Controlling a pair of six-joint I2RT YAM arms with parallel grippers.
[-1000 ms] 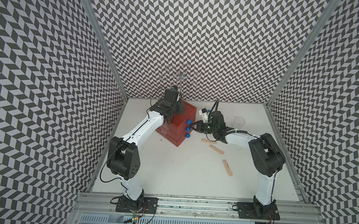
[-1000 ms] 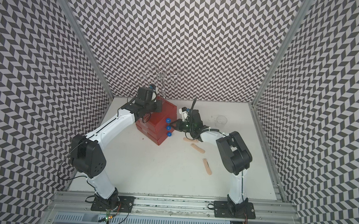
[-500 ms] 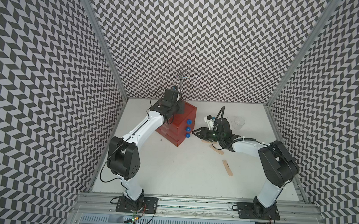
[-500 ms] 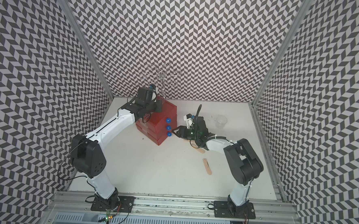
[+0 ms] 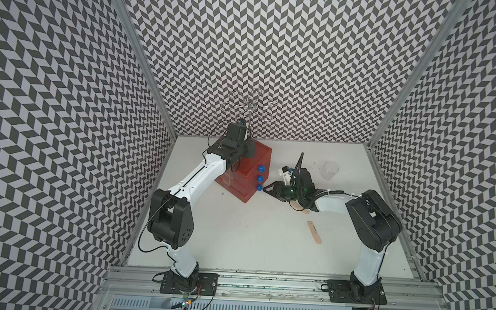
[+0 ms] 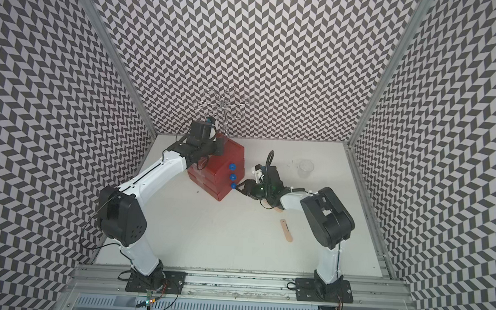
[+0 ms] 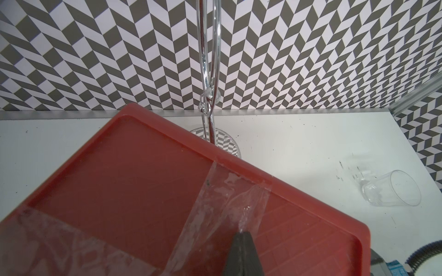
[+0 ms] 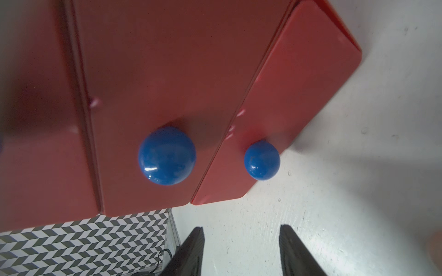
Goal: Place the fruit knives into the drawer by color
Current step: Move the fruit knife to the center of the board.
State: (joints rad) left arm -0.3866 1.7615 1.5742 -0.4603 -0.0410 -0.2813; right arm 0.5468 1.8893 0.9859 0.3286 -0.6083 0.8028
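Knife of flat peach plastic [image 5: 314, 232] lies right of centre in both top views: likely light, slippery; pinch long edges. Left wrist: left gripper [image 7: 242, 235] pressed together atop red plastic drawer [image 7: 143, 179]. Right wrist: right gripper [image 8: 241, 229] spread, facing round blue knob [image 8: 262, 159].

White links [image 5: 194, 177], black joints [image 5: 172, 218], seemingly black cables [image 5: 139, 239]

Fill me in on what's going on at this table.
One of two robot arms is reaching toward a knob of a red drawer cabinet. The left gripper, shut, rests on the cabinet's taped top. The right gripper is open, facing the lowest blue knob without touching it. All three drawers look closed. One peach knife lies on the table; a second peach knife shows from under the right arm.
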